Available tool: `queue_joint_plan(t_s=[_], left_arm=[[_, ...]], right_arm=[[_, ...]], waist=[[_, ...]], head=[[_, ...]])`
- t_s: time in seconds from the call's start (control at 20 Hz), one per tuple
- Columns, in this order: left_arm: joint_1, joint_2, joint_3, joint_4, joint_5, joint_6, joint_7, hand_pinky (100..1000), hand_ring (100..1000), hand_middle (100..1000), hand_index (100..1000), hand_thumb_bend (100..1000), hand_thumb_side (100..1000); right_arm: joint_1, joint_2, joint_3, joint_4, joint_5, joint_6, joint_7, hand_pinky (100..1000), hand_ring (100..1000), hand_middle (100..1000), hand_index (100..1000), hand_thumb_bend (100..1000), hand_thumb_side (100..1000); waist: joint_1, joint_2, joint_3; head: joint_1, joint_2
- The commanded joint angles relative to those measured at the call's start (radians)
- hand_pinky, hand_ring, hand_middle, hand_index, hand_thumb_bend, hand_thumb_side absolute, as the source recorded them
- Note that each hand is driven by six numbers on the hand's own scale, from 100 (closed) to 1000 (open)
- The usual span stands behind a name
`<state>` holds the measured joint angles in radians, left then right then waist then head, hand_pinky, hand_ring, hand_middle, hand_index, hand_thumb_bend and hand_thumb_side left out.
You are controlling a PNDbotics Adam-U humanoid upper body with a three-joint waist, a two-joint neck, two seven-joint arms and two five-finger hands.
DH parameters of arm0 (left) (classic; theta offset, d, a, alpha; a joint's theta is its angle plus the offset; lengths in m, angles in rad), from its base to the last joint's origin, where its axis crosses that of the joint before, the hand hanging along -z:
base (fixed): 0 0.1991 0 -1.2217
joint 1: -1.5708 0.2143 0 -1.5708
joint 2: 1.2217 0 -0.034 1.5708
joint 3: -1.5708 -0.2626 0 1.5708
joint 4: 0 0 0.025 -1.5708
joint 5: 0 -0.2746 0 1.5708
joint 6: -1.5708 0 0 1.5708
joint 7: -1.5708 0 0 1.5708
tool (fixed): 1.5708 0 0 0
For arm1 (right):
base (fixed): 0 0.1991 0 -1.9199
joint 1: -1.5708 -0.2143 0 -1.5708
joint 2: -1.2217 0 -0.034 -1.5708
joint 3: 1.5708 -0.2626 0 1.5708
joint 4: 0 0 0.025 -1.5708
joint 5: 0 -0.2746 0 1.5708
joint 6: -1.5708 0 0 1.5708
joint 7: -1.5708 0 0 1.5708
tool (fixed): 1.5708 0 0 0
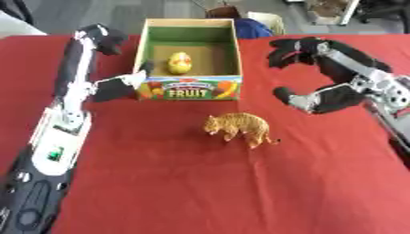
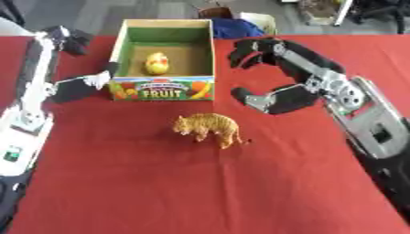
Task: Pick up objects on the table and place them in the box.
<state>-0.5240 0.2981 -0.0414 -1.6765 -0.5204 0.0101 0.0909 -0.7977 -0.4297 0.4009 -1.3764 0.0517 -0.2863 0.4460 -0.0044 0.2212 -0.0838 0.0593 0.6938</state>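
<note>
While the left arm runs up the left side of the left eye view, its left hand (image 1: pixel 120 87) sits at the box (image 1: pixel 189 89)'s near-left corner, thumb tip above the left wall, the other fingers (image 1: pixel 102 37) raised further back beside that wall. Fingers spread, holding nothing. Box is cardboard, open top, green inside, "FRUIT" printed on the front panel. A yellow fruit (image 1: pixel 179 62) lies on the box floor, toward the left. Toy tiger (image 1: pixel 239 127) stands on the red tabletop (image 1: pixel 200 192), just in front of the box, head to the left, clear of both hands. Right hand (image 1: pixel 320 73) is right of the box, palm turned toward it, upper fingers curved over and thumb low, a wide gap between them with nothing in it.

Right eye view: same layout, shifted left. Right forearm comes in from the lower right, silver wrist bent, hand forming an open C facing the box; its thumb tip is near the box's right front corner, not touching. Tiger sits below and left of that thumb, apart from it. Left hand's thumb is above the box's left wall near the front; arm rises along the left edge. Blue item (image 2: pixel 238 28) behind the box, cannot tell what it is.
</note>
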Motion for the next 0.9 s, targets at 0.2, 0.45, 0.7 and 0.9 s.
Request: queue_joint_plan(t_s=[0.2, 0.45, 0.7, 0.9], left_arm=[[-0.002, 0.028, -0.005, -0.121, 0.100, 0.096, -0.052, 582, 522, 525, 657, 541, 285], [0.003, 0.043, -0.002, -0.150, 0.181, 0.128, -0.069, 582, 521, 524, 658, 538, 288], [0.005, 0.057, 0.004, -0.150, 0.263, 0.126, -0.069, 581, 521, 524, 658, 536, 290], [0.005, 0.069, 0.008, -0.147, 0.327, 0.122, -0.067, 581, 521, 524, 658, 535, 291]], right_arm=[[-0.031, 0.040, 0.008, 0.149, 0.102, -0.088, 0.097, 791, 992, 682, 794, 326, 305], [-0.033, 0.071, -0.030, 0.263, 0.183, -0.152, 0.178, 791, 992, 685, 798, 345, 320], [-0.037, 0.101, -0.085, 0.312, 0.265, -0.194, 0.249, 782, 962, 654, 773, 338, 305], [-0.038, 0.114, -0.107, 0.316, 0.329, -0.222, 0.214, 748, 888, 566, 680, 284, 256]], waist=[[-0.001, -0.015, 0.004], [0.001, -0.015, 0.004], [0.003, -0.015, 0.005], [0.003, -0.016, 0.007]], head=[[-0.017, -0.003], [-0.021, -0.004], [-0.024, -0.005], [-0.025, -0.006]])
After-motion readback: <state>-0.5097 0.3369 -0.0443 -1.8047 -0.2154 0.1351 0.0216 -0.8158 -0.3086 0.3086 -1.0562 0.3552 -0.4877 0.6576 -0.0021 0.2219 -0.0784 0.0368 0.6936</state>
